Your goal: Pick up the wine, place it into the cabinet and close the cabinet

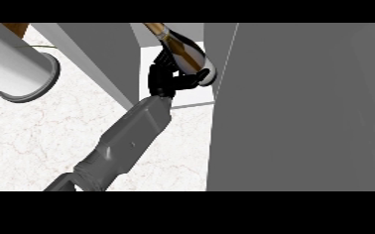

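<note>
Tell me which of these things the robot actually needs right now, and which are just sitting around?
Needed:
wine bottle
left hand, curled round the bottle
cabinet, with its open door

Sitting around:
white round vessel at the left edge
marble counter

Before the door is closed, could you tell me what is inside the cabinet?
The wine bottle, held by one hand, sits in the cabinet opening. The door covers everything further right.

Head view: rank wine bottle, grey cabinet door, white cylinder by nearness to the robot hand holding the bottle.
From the robot hand:
1. Wine bottle: in its grasp, just above, tilted.
2. Grey cabinet door: big panel to the right.
3. White cylinder: far left edge, on the marble counter.
</note>
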